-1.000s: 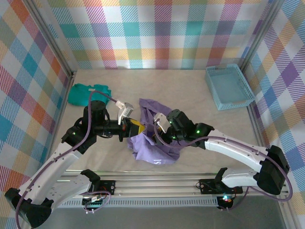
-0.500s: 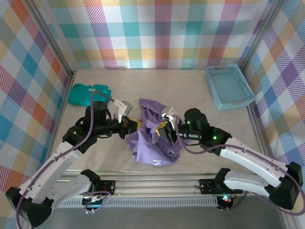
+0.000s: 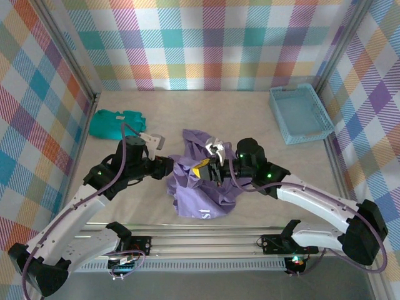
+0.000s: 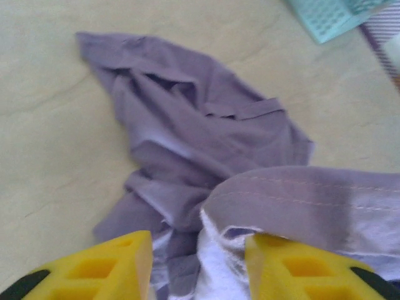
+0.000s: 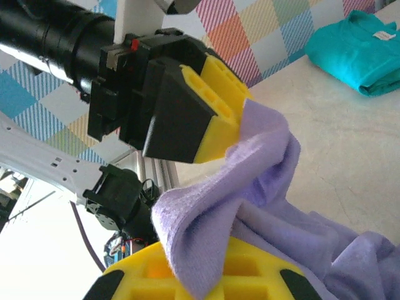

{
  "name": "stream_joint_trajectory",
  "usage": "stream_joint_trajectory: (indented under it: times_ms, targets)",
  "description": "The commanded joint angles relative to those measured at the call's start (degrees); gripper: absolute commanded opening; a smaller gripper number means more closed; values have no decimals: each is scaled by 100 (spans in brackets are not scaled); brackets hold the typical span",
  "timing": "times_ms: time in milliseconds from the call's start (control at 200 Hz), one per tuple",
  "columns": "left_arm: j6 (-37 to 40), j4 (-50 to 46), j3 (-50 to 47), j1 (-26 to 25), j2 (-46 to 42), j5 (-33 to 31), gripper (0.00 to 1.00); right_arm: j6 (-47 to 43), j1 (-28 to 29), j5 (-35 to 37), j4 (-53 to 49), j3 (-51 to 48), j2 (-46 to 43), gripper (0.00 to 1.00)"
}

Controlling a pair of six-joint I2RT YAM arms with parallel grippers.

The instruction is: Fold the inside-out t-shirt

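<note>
The lavender t-shirt point(image 3: 203, 190) lies crumpled in the middle of the table, one fold lifted between the two grippers. My right gripper point(image 3: 203, 169) is shut on that fold. In the right wrist view the cloth point(image 5: 250, 187) comes up out of the right gripper point(image 5: 200, 265) and reaches the left gripper's yellow fingers point(image 5: 219, 109). My left gripper point(image 3: 169, 169) is at the shirt's left edge. In its own view the left gripper point(image 4: 197, 269) is open, loose cloth sits in the gap, and a stitched hem point(image 4: 300, 194) drapes over its right finger.
A folded teal garment point(image 3: 115, 123) lies at the back left, also seen in the right wrist view point(image 5: 356, 53). A light blue tray point(image 3: 300, 114) sits at the back right. Checked walls enclose the table, and bare tabletop point(image 3: 206, 112) lies behind the shirt.
The left gripper has opened and let go of the fold. The right gripper closed on the fabric a moment earlier and holds it raised, slightly left of where it was.
</note>
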Motion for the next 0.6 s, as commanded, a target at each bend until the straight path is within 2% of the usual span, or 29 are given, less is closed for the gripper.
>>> stream_joint_trajectory:
  times_ms: [0,85,175,295,420,595]
  targets:
    - [-70,-408,156,12,-282,-264,50,444,-78,-23,535,26,175,2]
    - [70,-37,-75,-18,-767,223,53,580,-145,-104,540,84,292,2]
    - [129,546,-389,-42,-1163,1198,54,662,-251,-373,486,173,365,2]
    - [85,1289,-627,-163,-1075,2280,51,663,-456,-836,277,299,410,2]
    - [158,1474,-585,-328,-549,2495,49,669,-670,-1395,71,427,454,2]
    - [205,1861,-558,-538,-71,2688,51,724,-867,-1591,44,423,402,1]
